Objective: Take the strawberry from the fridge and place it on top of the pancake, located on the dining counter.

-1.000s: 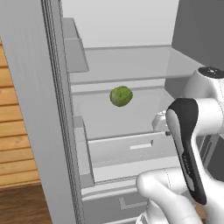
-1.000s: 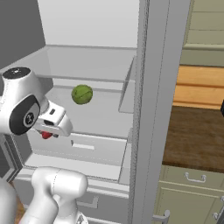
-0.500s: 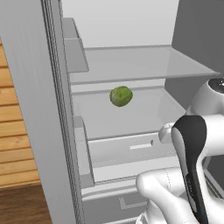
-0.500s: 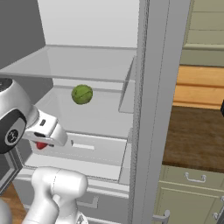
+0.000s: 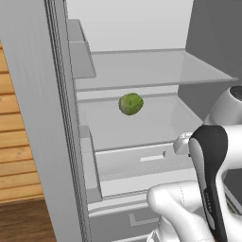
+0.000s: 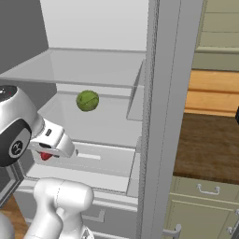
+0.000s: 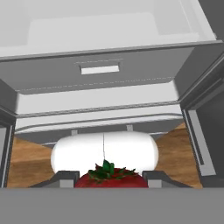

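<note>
From the left base view, the fridge (image 5: 142, 71) stands open with its pale shelves bare apart from a round green fruit (image 5: 131, 104) sitting on the middle shelf, above the closed inner drawer (image 5: 142, 160). The arm's white and dark links rise at the lower right, in front of the fridge's right side, and the hand end pokes out just beside the drawer front.

Over to the right base view: same green fruit (image 6: 87, 100) on that middle shelf, and below and left of it the claw (image 6: 46, 155) hangs in front of the drawer (image 6: 98, 161), outside the fridge (image 6: 154, 116) interior. A spot of red peeks out beneath the white hand, the strawberry (image 6: 45, 156). A dark brown wood-grain worktop (image 6: 205, 144) lies right of the fridge's open door edge.

In the hand view, the strawberry (image 7: 109, 178) with its green leafy cap sits right between the two dark fingertips (image 7: 65, 178), so the claw (image 7: 109, 180) is gripping the berry. Ahead of it lies the fridge's drawer front (image 7: 100, 72) with its pale slot handle
</note>
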